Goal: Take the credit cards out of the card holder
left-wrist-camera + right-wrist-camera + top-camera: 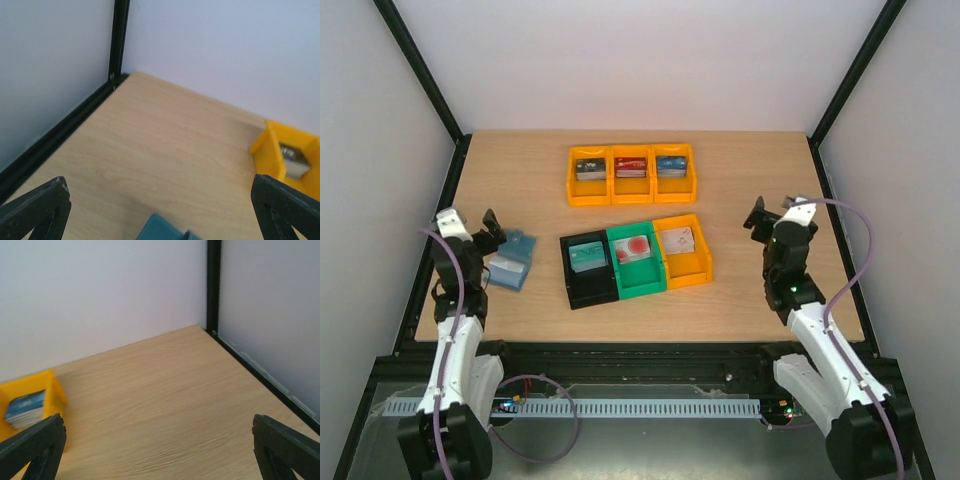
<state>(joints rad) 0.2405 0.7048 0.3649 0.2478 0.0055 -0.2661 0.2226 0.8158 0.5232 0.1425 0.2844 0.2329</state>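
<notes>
Left gripper (492,232) spread wide, empty, at left edge of worktop.
Just right of it, touching or nearly so (hard to tell): card holder (512,259), lying open, long axis far-to-near; credit cards inside not discernible. Well apart, at right edge: right gripper (757,217), equally spread, empty. Nearer by far: left.

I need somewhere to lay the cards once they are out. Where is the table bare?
The table is bare in its back-left corner, behind the card holder, and on the right between the front orange bin and the right gripper. Crowded: the middle, only a thin gap between the back bins and the front row.
</notes>
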